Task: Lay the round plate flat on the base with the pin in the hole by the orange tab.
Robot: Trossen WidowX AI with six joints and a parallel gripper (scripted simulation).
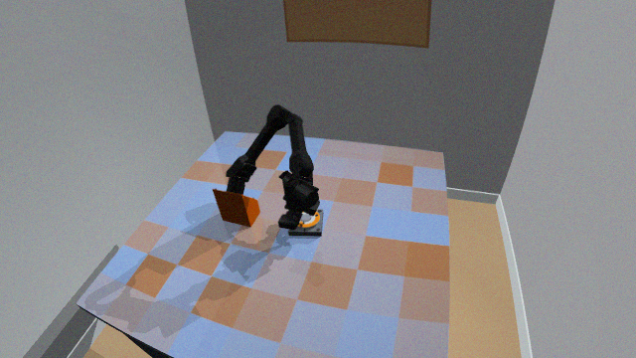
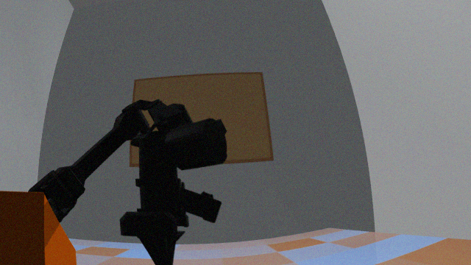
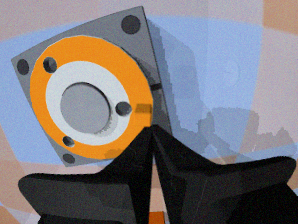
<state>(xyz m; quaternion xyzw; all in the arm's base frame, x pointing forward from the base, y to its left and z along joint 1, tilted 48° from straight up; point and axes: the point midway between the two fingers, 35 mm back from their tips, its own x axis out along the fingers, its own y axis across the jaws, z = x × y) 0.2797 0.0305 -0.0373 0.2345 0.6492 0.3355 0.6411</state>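
Note:
The round plate [image 1: 316, 220] [image 3: 42, 95], orange with a white inner ring, sits around the grey post [image 3: 84, 108] on the dark square base [image 3: 111, 30] [image 1: 318, 231]. Its orange tab [image 3: 144, 108] is at the right rim in the wrist view, with a dark hole [image 3: 123, 108] just inward of it. A shadow lies on the base along the upper right rim. No pin shows in the holes; whether the plate is tilted is unclear. My gripper [image 3: 151, 130] is shut and empty, its tips at the rim just below the tab; contact cannot be told. The exterior view cuts off the tips.
An orange block-like box [image 1: 234, 208] [image 2: 22, 228] with a slanted side stands on the checkered table [image 1: 378, 288], left of the base in the top view, close to my arm's lower part. A brown board [image 1: 358, 22] [image 2: 243, 110] hangs on the back wall.

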